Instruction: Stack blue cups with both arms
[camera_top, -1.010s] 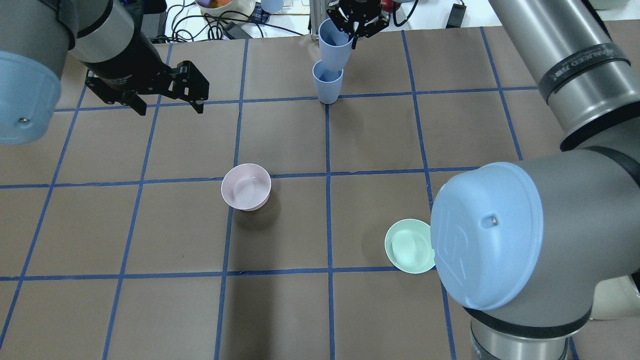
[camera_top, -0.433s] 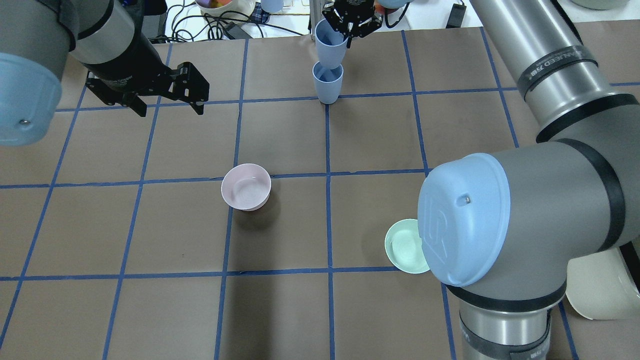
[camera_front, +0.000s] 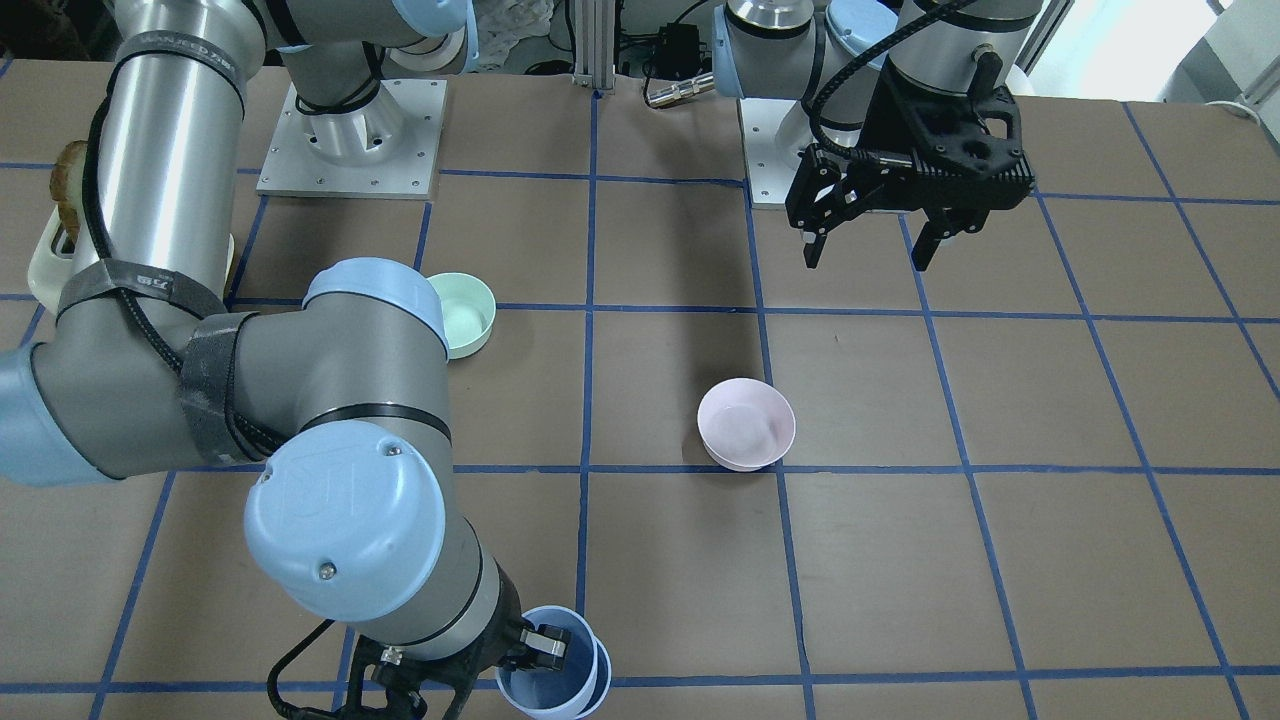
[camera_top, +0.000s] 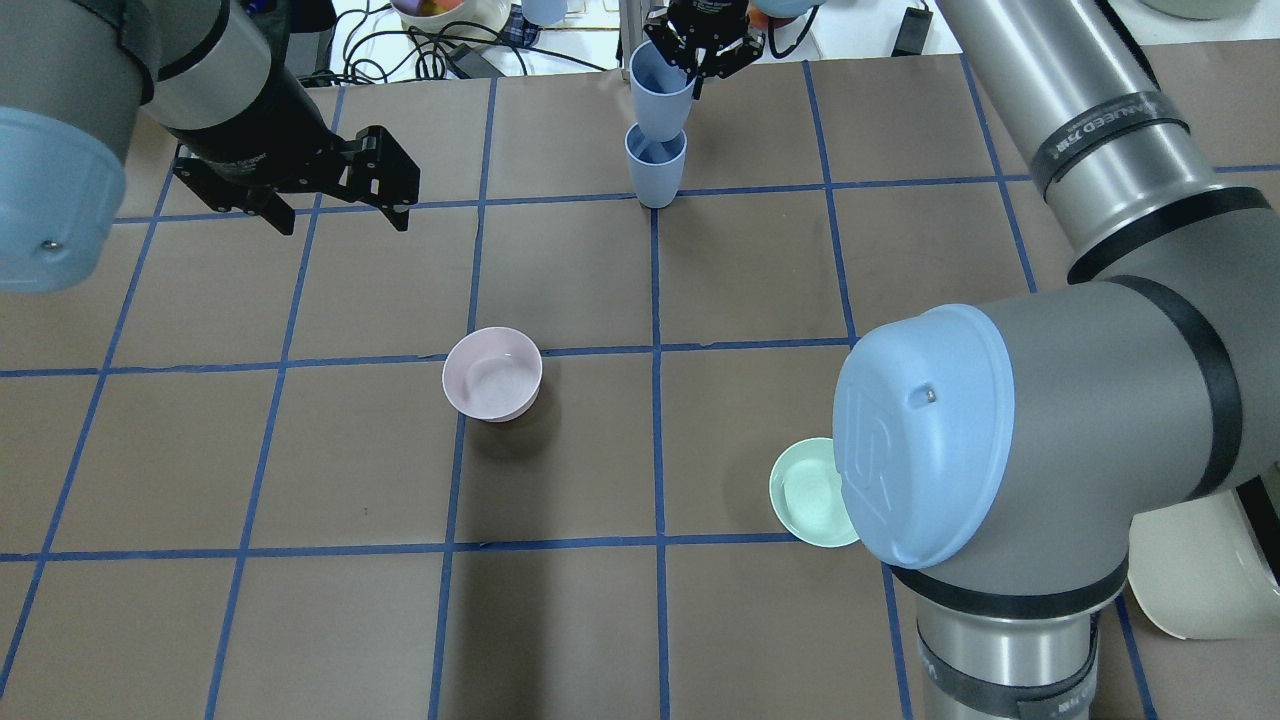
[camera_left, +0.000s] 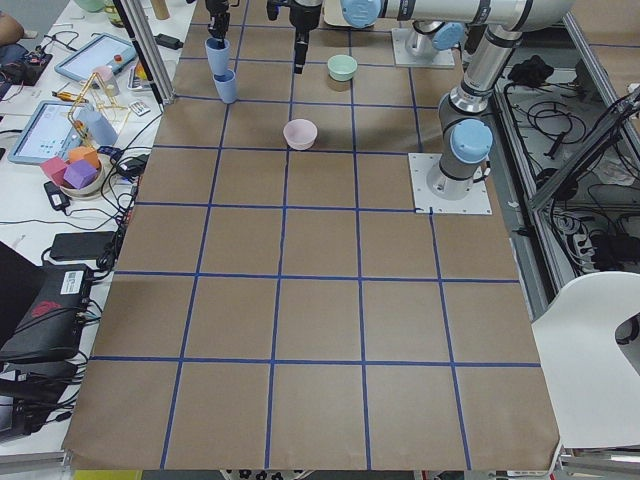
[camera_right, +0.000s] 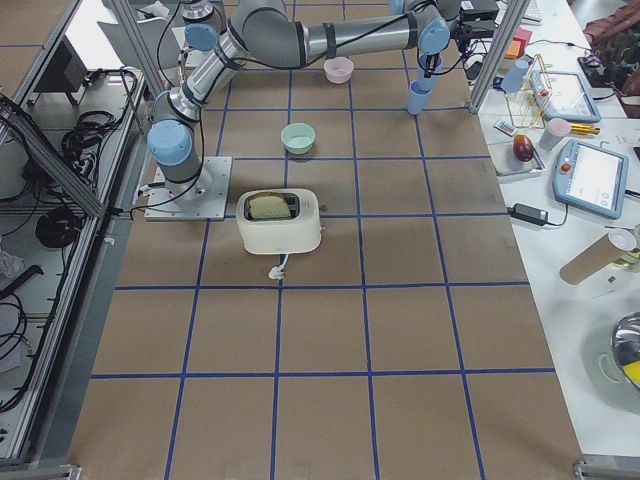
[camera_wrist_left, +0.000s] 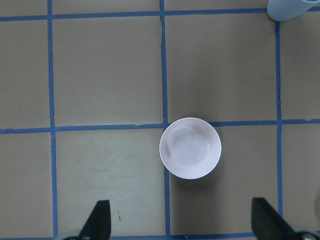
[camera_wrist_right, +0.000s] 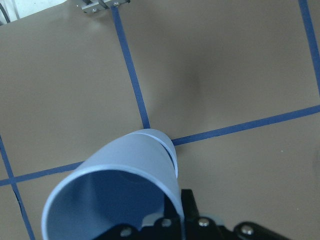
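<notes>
We see one small matte periwinkle-blue tapered tumbler (camera_top: 655, 168) standing upright at the far edge of the table from the robot, where two blue tape lines cross on the centre line. Its identical twin (camera_top: 660, 92) hangs right over it, tilted, with its base at the standing tumbler's mouth. We cannot tell whether that base is already inside. From the front the two rims (camera_front: 548, 680) almost overlap, the upper one shifted a little to one side.

The right gripper (camera_top: 692, 70), black and two-fingered, is clamped on the rim of the upper tumbler, one finger inside the wall and one outside. The right wrist view shows the held tumbler (camera_wrist_right: 120, 165) large just above the gripper body, its open mouth facing the camera.

The left gripper (camera_top: 340, 215) hangs above the table well apart from the tumblers, on the robot's left side. Its jaws are spread wide with nothing between them. In its wrist view we see its two fingers (camera_wrist_left: 99, 220) at the bottom edge.

A pale pink round bowl (camera_top: 492, 373) sits near the middle of the table, beside a tape crossing. A mint-green round bowl (camera_top: 808, 492) lies nearer the robot, partly hidden by the right arm's elbow. A cream toaster (camera_right: 280, 220) stands by the right arm's base. The table (camera_top: 560, 280) is covered in brown paper marked with a blue tape grid.
</notes>
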